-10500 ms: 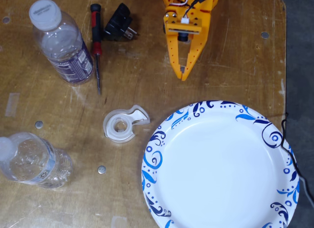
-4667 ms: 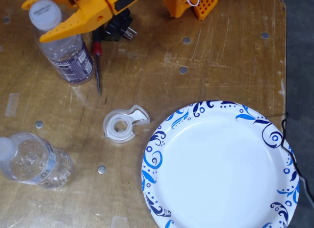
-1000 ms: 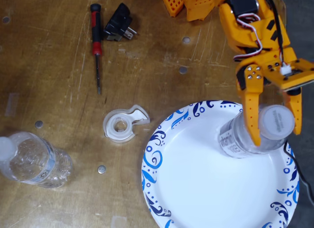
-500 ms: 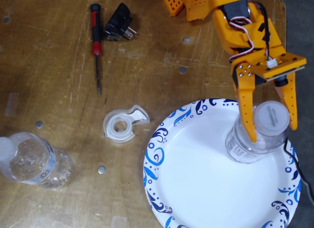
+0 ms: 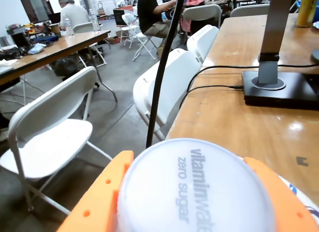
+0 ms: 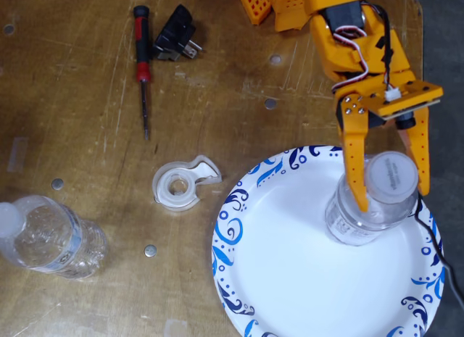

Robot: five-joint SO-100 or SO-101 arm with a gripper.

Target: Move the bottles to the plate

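A clear bottle (image 6: 370, 206) stands upright on the right side of the blue-swirled plate (image 6: 290, 279), its white cap (image 5: 197, 189) framed by the orange claw (image 6: 391, 199), whose fingers (image 6: 354, 163) pinch the neck from both sides. The second bottle (image 6: 51, 239) stands on the wooden table (image 6: 87, 119) far left, beyond a tape dispenser (image 6: 181, 185).
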